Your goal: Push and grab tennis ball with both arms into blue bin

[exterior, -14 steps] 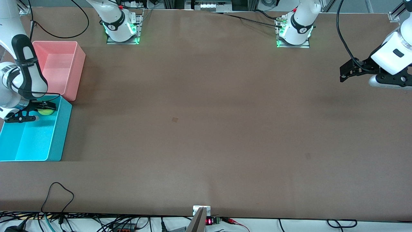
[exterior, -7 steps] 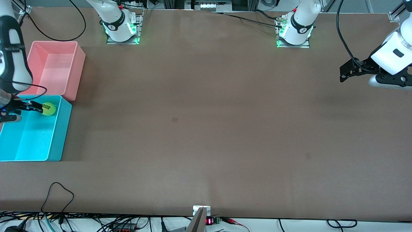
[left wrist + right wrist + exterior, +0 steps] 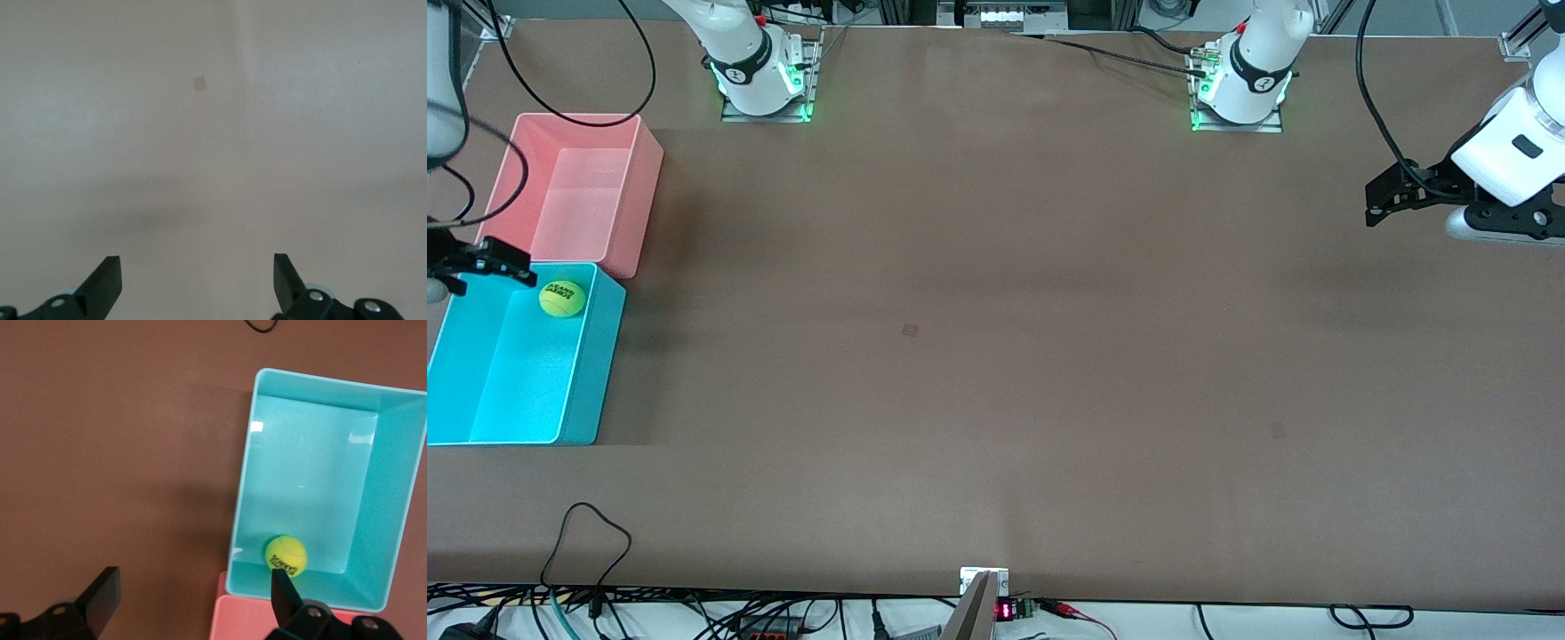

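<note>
**Resting a ball in the blue tub**

Sitting low on the floor of the blue bin (image 3: 516, 382), in the corner at about one o'clock of the tub: the tennis ball (image 3: 562, 299). Lies close by the wall next to the pink bin (image 3: 569, 191), maybe touching it. Looks like a job done, since nothing grips the ball now.

Hanging over the blue bin's rim, at about ten o'clock from the ball: the right gripper (image 3: 192, 590). Spread wide and empty, likely so the ball can lie free.

Waiting at three o'clock of the front view, over the bare table (image 3: 996, 356): the left gripper (image 3: 1372, 206). Spread wide too, holding nothing, well apart from the tubs so as not to be in the way.

Hard to see: most of the right arm, cut off at the nine o'clock edge. Cut off there too, one corner of the blue bin. Too small to read, the dark letters on the ball.
</note>
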